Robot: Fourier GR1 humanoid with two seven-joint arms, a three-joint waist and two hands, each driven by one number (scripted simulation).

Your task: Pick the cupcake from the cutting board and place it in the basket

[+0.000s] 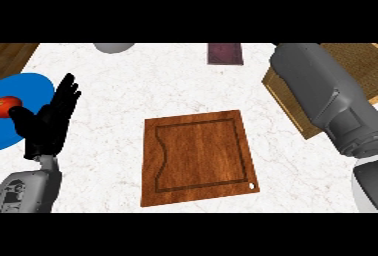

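Observation:
The wooden cutting board (199,157) lies in the middle of the counter with nothing on it. No cupcake shows anywhere. The basket (286,100), tan with a woven inside, stands at the right and is mostly covered by my right forearm (328,100). That forearm reaches over the basket toward the upper edge, and its hand is outside the view. My left hand (48,122) rests at the left with its fingers straight and pointing up, holding nothing.
A blue plate (29,87) at the left edge carries a red round fruit (9,105), partly behind my left hand. A grey rounded object (113,47) and a dark maroon block (225,53) sit at the far edge.

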